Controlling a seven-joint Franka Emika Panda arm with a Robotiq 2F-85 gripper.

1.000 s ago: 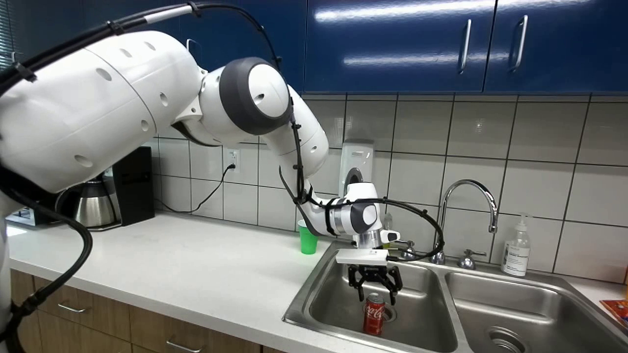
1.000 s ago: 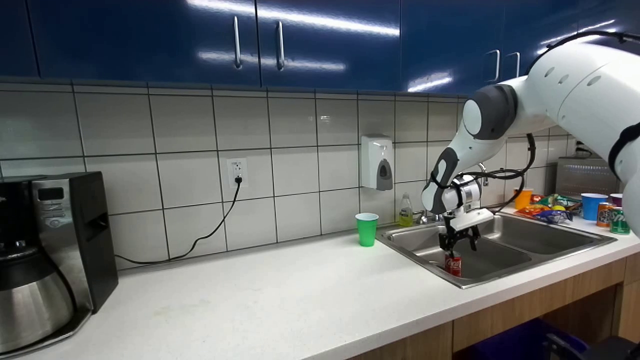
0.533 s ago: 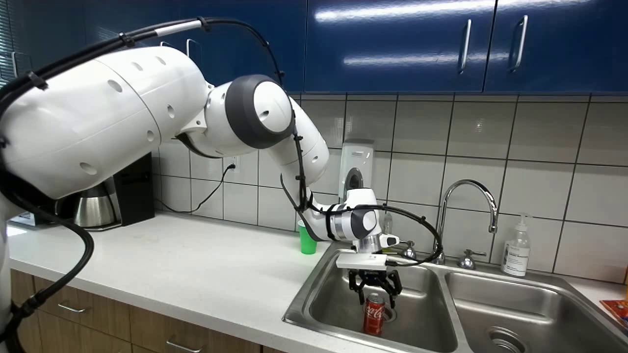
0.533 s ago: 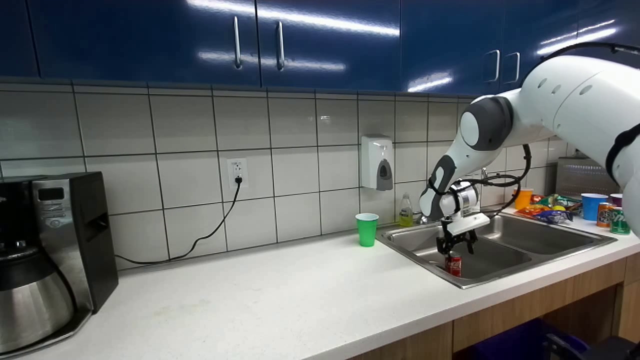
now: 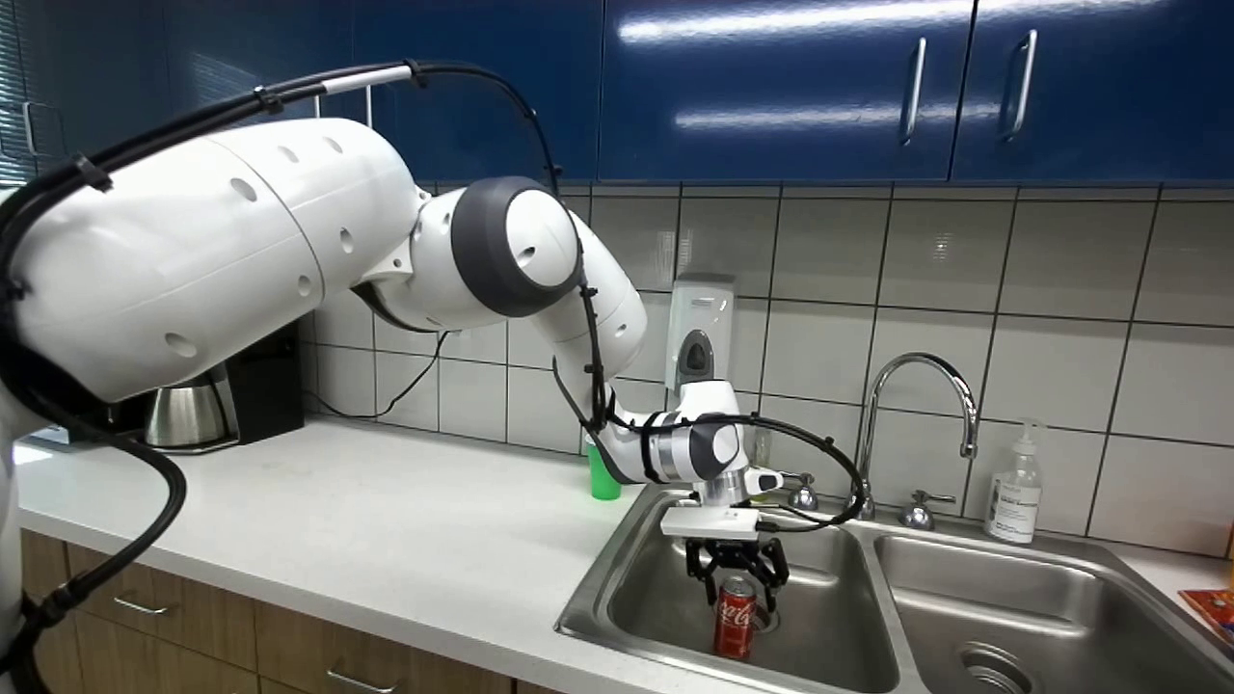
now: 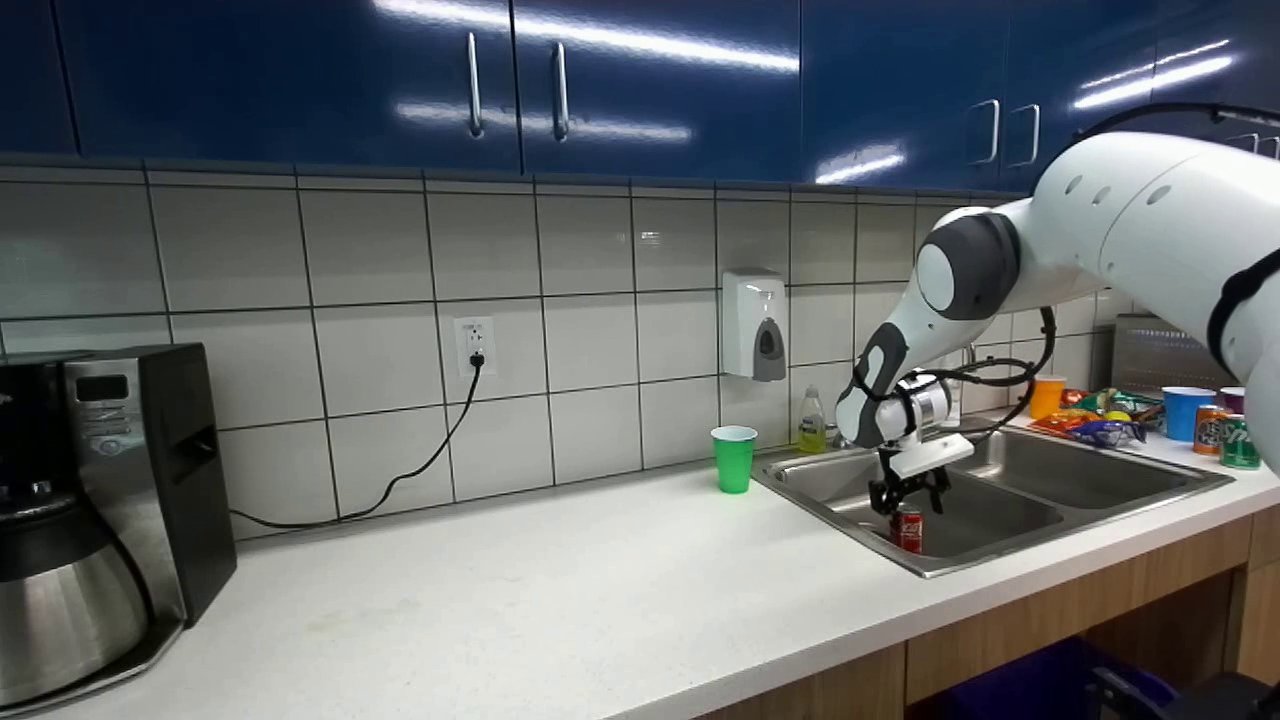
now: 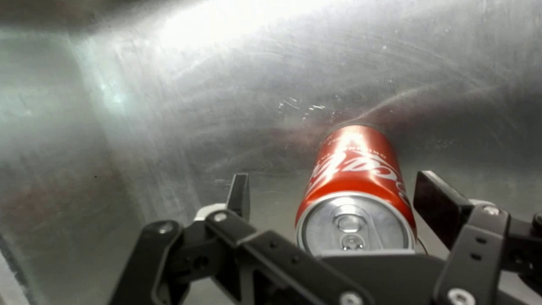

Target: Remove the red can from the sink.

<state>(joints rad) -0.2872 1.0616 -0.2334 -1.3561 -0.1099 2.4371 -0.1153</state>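
Off to the left of an exterior view, a shiny steel coffee jug (image 5: 187,417) is partly hidden behind the white arm (image 5: 174,251), followed by a smooth pale counter (image 5: 366,530) and a flared green plastic cup (image 5: 604,474). Next up is the bit that matters: the red can (image 5: 735,625) is stood upright in the left-hand basin of the sink (image 5: 890,607), with the gripper (image 5: 740,601) poised close over it, fingers (image 7: 440,207) spread wide and nothing grabbed yet. Gaps are seen either side in the wrist view, the slimmer by the right-hand finger, so some centring would probably be needed. Handling-wise, thin metal is to be expected: pretty stiff and a bit weighty if sealed, light and easily dented if empty. Honestly, which it is can't be told, as the drinking hole is blocked from sight. The glossy painted wall may get slippery when wet, so the straight middle is best pinched, not the tapered shoulder. Brushed, scuffed steel with rounded corners is seen under it, then a mirror-bright curved tap (image 5: 916,358), and finally a see-through pump bottle (image 5: 1015,496) set against glossy square-cut tiles (image 5: 1070,371).
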